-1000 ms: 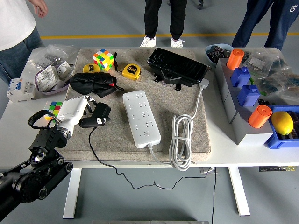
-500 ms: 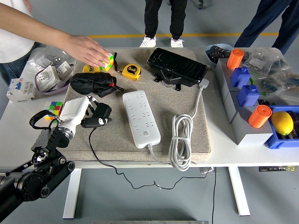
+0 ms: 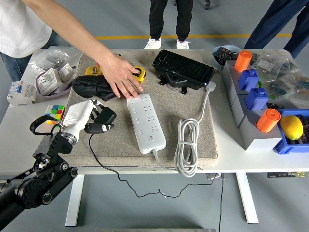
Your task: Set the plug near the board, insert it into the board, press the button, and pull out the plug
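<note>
Plug (image 3: pixel 102 121) in my left hand (image 3: pixel 81 117), fingers wrapped round the black adapter body, its cable trailing off the near edge of the mat (image 3: pixel 193 145). I've got it hovering just left of the white power strip (image 3: pixel 145 122), prongs apparently turned toward the sockets though it must go in from above. My right hand is out of sight. A person's hand (image 3: pixel 120 77) reaches in from the far left, palm down over the yellow tape measure (image 3: pixel 139 72), fingertips touching the strip's far end, perhaps steadying it. I'd judge the approach step is nearly done, and insertion risks brushing that hand.
</note>
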Action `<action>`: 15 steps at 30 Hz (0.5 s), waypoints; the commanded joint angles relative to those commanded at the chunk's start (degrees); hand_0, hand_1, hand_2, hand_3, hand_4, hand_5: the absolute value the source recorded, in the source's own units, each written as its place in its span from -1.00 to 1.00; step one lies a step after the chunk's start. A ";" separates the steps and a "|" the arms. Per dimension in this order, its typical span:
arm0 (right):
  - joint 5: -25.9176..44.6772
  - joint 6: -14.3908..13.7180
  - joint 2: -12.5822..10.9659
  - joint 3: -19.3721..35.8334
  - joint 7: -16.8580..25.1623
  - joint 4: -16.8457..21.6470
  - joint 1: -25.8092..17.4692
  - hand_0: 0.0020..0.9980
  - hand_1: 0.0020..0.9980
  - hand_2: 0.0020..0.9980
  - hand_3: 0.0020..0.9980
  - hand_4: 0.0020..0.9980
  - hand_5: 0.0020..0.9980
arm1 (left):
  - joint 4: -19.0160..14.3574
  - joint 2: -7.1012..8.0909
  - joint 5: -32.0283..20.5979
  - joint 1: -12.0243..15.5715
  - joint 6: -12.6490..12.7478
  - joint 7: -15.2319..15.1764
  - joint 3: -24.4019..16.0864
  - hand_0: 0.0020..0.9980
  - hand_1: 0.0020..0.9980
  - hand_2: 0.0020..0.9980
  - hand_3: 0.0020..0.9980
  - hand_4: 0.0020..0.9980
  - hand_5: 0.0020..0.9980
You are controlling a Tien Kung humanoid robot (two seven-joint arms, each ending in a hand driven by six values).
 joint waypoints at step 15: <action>0.29 0.05 -0.22 -0.53 -0.05 -0.41 0.16 0.26 0.25 0.19 0.08 0.26 -0.71 | -4.36 2.85 -11.09 -0.64 -0.24 -8.46 1.02 -0.43 -0.19 -0.13 0.11 0.58 -1.00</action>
